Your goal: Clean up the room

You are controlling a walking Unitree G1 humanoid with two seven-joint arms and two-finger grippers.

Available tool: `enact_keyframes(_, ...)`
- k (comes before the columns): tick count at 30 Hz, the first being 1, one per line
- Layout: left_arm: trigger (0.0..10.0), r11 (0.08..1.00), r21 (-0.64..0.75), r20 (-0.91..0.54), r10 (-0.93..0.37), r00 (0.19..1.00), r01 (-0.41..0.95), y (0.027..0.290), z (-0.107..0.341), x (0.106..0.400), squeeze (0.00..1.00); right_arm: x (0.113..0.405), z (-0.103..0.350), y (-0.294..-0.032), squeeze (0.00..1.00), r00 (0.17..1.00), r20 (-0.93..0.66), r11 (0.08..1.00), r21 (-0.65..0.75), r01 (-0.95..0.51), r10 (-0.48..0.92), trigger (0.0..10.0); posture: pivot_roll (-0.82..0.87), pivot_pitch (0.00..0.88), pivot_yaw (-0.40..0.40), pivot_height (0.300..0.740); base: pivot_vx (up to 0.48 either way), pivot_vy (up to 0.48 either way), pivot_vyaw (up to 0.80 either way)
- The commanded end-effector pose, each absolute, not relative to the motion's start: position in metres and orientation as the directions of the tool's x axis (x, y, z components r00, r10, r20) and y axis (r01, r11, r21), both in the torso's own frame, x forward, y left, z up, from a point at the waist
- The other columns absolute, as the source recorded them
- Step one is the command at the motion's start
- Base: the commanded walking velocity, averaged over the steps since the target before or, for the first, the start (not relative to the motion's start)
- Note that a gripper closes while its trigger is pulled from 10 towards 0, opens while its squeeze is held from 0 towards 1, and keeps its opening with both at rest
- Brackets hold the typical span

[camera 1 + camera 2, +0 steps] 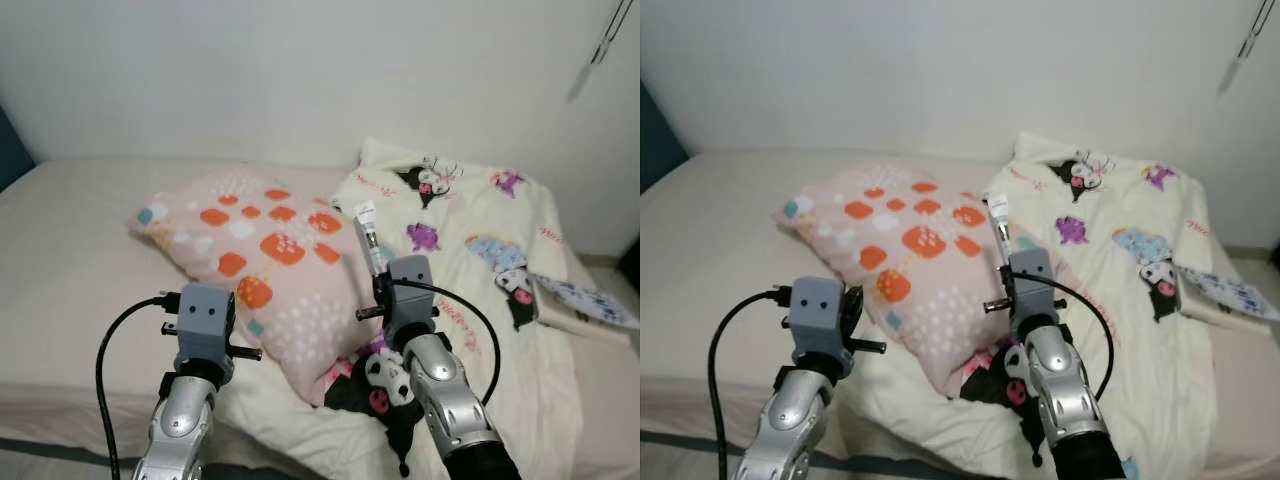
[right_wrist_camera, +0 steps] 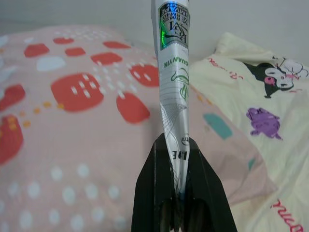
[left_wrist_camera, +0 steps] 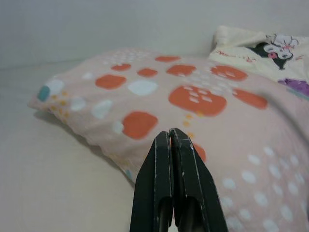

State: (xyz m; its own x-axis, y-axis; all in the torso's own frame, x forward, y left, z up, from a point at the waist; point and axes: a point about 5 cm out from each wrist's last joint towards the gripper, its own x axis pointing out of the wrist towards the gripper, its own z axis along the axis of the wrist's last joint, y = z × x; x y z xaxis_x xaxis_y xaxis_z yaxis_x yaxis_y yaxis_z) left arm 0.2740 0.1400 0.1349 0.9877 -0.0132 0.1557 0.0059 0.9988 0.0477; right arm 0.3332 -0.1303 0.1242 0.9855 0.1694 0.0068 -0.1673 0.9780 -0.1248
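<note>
- As the left eye view shows, we stand before a bed (image 1: 70,250) with a pink spotted pillow (image 1: 250,250) and a cartoon-print blanket (image 1: 470,260) beside it. Our right gripper (image 1: 375,258) holds a crumpled wrapper (image 1: 366,228) upright above the pillow's edge; our left gripper's housing rises over the near edge of the bed. We judge the step in hand to be carrying picked-up litter away.
- Seen from the right eye view, the same layout appears: the wrapper (image 1: 999,222) stands over the seam between pillow and blanket. No bin is in sight, so we judge that the next move calls for turning away to find one, keeping the clamp firm.
- Through the left wrist view, we see what the head views hide: the left gripper (image 3: 170,137) has its fingers pressed together on nothing, aimed at the pillow.
- Through the right wrist view, the grasp is clear: both fingers (image 2: 154,188) pinch the wrapper's lower end, and its printed silver face with a green strip can be made out.
</note>
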Motion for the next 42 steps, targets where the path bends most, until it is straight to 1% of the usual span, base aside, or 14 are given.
enact_keyframes(1,10.0,0.999,0.048,0.116,0.006,0.993,-0.012,0.144,0.127,0.273,0.00,0.332,0.121,-0.131,0.00,0.987,-0.009,0.980,-0.114,-0.162,0.162,10.0,-0.04,0.125,-0.039,0.702,0.000,0.000,0.00)
enact_keyframes(9,10.0,0.998,0.033,0.110,0.044,0.993,-0.048,0.150,0.125,0.271,0.00,0.333,0.120,-0.130,0.00,0.986,-0.014,0.980,-0.105,-0.168,0.168,10.0,-0.04,0.126,-0.041,0.740,0.000,0.000,0.00)
enact_keyframes(14,10.0,0.998,0.014,0.098,0.062,0.993,-0.064,0.152,0.123,0.270,0.00,0.331,0.119,-0.130,0.00,0.987,0.001,0.986,-0.059,-0.158,0.158,10.0,-0.04,0.124,-0.042,0.740,0.000,0.000,0.00)
enact_keyframes(16,10.0,0.998,0.006,0.090,0.064,0.994,-0.065,0.153,0.121,0.269,0.00,0.330,0.111,-0.131,0.00,0.986,-0.048,0.987,-0.018,-0.161,0.160,10.0,-0.04,0.124,-0.042,0.740,0.000,0.000,0.00)
enact_keyframes(19,10.0,0.997,0.010,0.085,0.076,0.994,-0.077,0.155,0.118,0.269,0.00,0.329,0.108,-0.131,0.00,0.984,-0.067,0.986,-0.027,-0.165,0.163,10.0,-0.03,0.123,-0.042,0.740,0.000,0.000,0.00)
enact_keyframes(21,10.0,0.996,0.007,0.079,0.092,0.993,-0.092,0.156,0.115,0.268,0.00,0.328,0.103,-0.131,0.00,0.981,-0.102,0.986,0.033,-0.161,0.163,10.0,-0.03,0.123,-0.042,0.740,0.000,0.000,0.00)
enact_keyframes(22,10.0,0.992,-0.002,0.075,0.124,0.990,-0.124,0.159,0.112,0.267,0.00,0.327,0.100,-0.130,0.00,0.978,-0.119,0.985,0.057,-0.164,0.169,10.0,-0.03,0.123,-0.042,0.740,0.000,0.000,0.00)
enact_keyframes(25,10.0,0.991,-0.016,0.063,0.137,0.989,-0.136,0.161,0.109,0.266,0.00,0.327,0.098,-0.129,0.00,0.976,-0.127,0.983,0.062,-0.170,0.177,10.0,-0.03,0.118,-0.039,0.740,0.000,0.000,0.00)
enact_keyframes(29,10.0,0.989,0.032,-0.006,0.147,0.989,-0.147,0.165,0.095,0.263,0.00,0.323,0.089,-0.124,0.00,0.965,-0.157,0.978,0.043,-0.206,0.211,10.0,-0.03,0.111,-0.037,0.740,0.000,0.000,0.00)
enact_keyframes(30,10.0,0.991,0.041,-0.039,0.129,0.991,-0.127,0.164,0.089,0.261,0.00,0.321,0.084,-0.123,0.00,0.964,-0.168,0.979,0.028,-0.203,0.205,10.0,-0.03,0.111,-0.037,0.740,0.000,0.000,0.00)
enact_keyframes(32,10.0,0.992,0.058,-0.053,0.119,0.991,-0.116,0.164,0.086,0.260,0.00,0.319,0.081,-0.123,0.00,0.963,-0.177,0.979,0.029,-0.200,0.202,10.0,-0.03,0.111,-0.037,0.740,0.000,0.000,0.00)
enact_keyframes(39,10.0,0.992,0.045,-0.055,0.118,0.992,-0.115,0.163,0.085,0.259,0.00,0.318,0.076,-0.126,0.00,0.966,-0.192,0.985,0.053,-0.163,0.170,10.0,-0.03,0.102,-0.038,0.740,0.000,0.000,0.00)
enact_keyframes(42,10.0,0.994,0.049,-0.052,0.103,0.993,-0.100,0.161,0.084,0.260,0.00,0.318,0.074,-0.128,0.00,0.966,-0.202,0.987,0.035,-0.159,0.162,10.0,-0.03,0.097,-0.035,0.740,0.000,0.000,0.00)
